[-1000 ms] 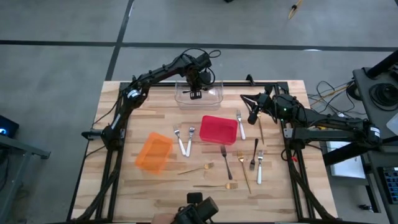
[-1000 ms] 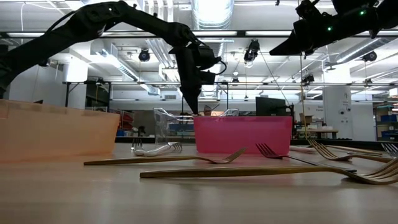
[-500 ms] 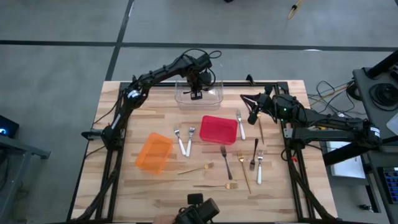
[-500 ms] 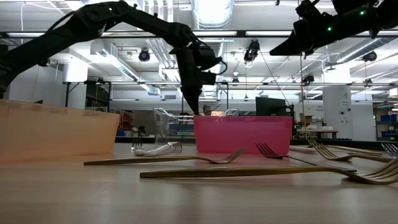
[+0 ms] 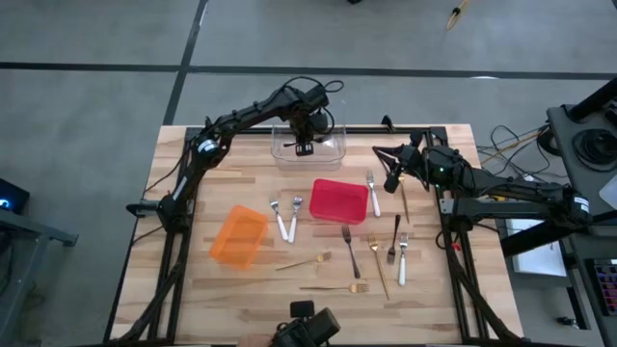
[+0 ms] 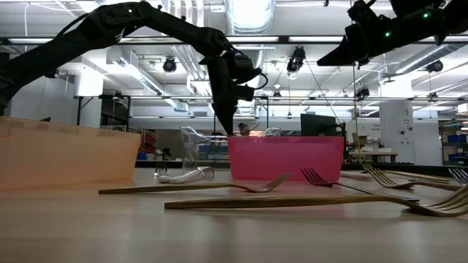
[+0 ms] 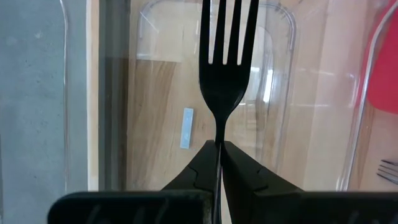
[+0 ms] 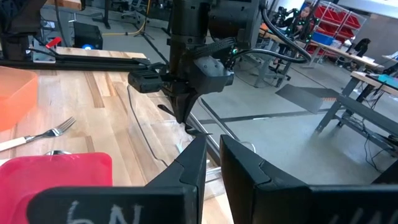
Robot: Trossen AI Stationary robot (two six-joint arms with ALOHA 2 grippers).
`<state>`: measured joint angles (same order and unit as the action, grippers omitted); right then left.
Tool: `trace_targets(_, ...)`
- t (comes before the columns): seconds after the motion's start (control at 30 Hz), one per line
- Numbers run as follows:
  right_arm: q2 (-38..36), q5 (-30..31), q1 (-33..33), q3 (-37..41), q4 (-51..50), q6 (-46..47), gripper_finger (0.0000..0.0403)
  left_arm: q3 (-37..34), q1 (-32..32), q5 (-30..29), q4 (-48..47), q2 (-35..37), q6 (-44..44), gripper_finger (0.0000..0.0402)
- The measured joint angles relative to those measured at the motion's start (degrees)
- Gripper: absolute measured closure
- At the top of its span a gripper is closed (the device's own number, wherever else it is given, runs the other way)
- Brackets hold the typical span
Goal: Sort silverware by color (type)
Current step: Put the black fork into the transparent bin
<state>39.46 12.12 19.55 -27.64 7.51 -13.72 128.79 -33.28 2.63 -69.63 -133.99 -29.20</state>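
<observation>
The left gripper (image 7: 219, 149) pinches one black fork (image 7: 225, 59) by its handle, tines protruding forward, above the single clear bin (image 7: 155, 81).

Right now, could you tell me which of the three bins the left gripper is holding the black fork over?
The clear bin, at the table's far edge. The left gripper is shut on the black fork above it; the red bin and orange bin lie nearer the middle.

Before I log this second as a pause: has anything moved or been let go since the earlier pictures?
Nothing visibly changed. The left gripper stays shut on the black fork above the clear bin; the right gripper still waits beside the red bin. The forks on the table lie as before.
</observation>
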Motion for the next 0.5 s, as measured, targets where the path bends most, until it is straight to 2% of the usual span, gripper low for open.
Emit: trace_targets(0.5, 0.0, 0.0, 0.0, 0.0, 0.0, 0.0, 0.0365, -2.8, 0.1, 0.0, 0.2, 0.0, 0.0, 0.0401)
